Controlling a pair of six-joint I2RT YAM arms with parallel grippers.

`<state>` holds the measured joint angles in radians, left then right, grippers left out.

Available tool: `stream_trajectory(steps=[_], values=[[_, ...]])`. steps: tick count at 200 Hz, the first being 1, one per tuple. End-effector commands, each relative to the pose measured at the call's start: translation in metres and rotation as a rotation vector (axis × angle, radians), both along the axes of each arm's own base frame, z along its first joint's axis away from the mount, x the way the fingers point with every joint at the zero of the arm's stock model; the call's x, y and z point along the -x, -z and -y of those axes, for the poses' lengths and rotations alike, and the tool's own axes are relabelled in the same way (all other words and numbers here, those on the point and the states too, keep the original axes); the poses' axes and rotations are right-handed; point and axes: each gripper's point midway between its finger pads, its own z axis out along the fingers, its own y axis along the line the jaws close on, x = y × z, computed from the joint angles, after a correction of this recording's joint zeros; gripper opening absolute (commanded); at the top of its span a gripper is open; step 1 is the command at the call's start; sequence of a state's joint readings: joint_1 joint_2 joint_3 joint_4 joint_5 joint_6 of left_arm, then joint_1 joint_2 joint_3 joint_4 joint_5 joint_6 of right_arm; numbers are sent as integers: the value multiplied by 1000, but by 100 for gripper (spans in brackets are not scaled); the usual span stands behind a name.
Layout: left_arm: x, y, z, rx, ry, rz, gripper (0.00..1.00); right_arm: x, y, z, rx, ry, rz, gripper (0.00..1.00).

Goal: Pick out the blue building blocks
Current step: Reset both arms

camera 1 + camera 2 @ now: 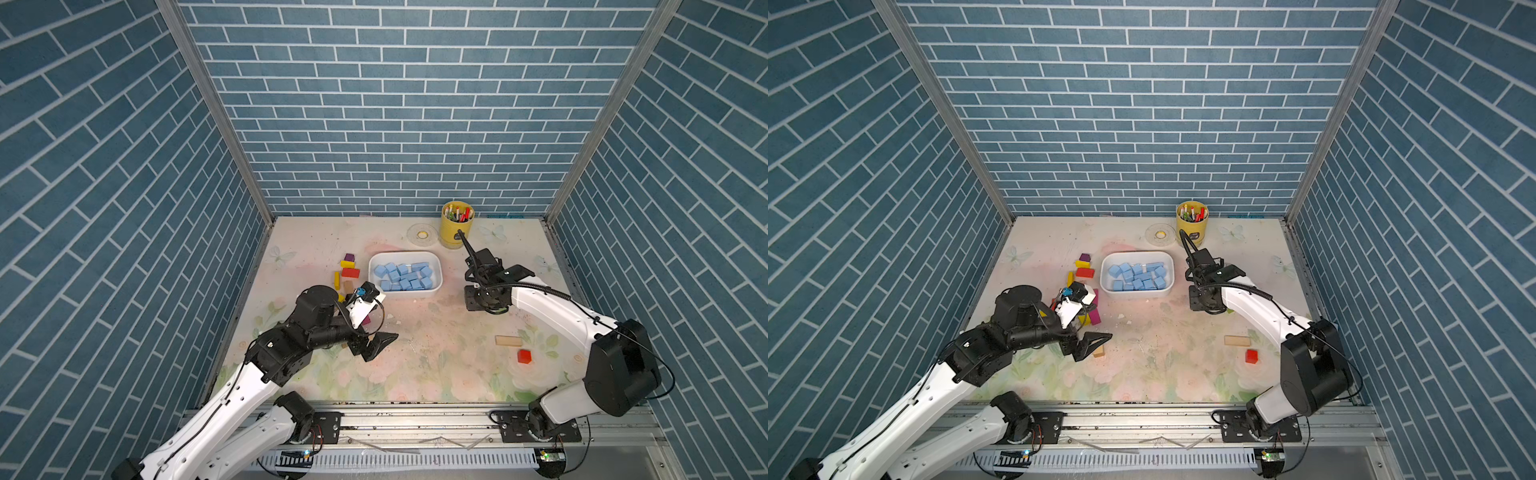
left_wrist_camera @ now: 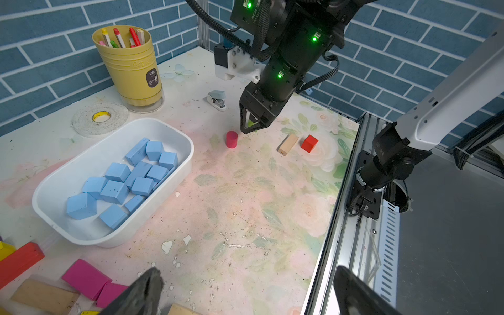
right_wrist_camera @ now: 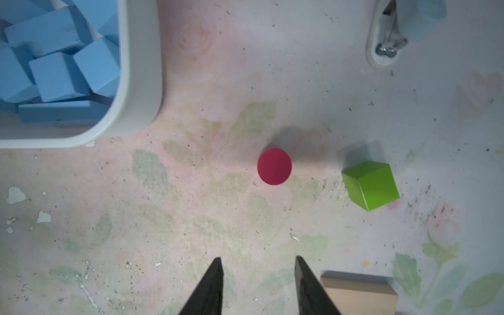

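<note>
the blue building blocks [image 1: 404,276] sit piled in the white tub [image 1: 437,266], about 9 o'clock from my right pincer [image 3: 258,259] (back wall [image 1: 395,124] = 12). that pincer's parted with nothing in it. the red cylinder [image 3: 274,166] and green cube [image 3: 371,185] are just ahead of it, and the tan block [image 1: 508,340] and red cube [image 1: 524,356] are at 5. my left pincer [image 2: 248,270] is spread wide and empty too.

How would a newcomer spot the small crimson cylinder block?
Start at the white plastic tub holding the light blue blocks. Just off one corner, a crimson cylinder stands upright on the floral tabletop. Unlike the green cube beside it, it is round.
</note>
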<state>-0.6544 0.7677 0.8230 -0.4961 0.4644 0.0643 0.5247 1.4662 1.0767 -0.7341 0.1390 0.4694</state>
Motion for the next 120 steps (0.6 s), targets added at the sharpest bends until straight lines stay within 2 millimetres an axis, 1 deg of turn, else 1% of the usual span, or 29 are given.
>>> stream_trajectory(steps=[1,33,72,92,120], values=[[1,0,1,2,9,7,99,4,-12,28,33,97,39,49],[1,2,1,-2,11,0,99,4,-18,47,15,160,74,53],[-2,3,-1,-13,-11,8,99,2,-21,66,-2,222,97,65],[-5,4,-4,-21,-30,16,99,1,-23,72,-27,248,113,71],[-13,7,-11,-44,-90,39,99,-2,-34,75,-61,248,172,78]])
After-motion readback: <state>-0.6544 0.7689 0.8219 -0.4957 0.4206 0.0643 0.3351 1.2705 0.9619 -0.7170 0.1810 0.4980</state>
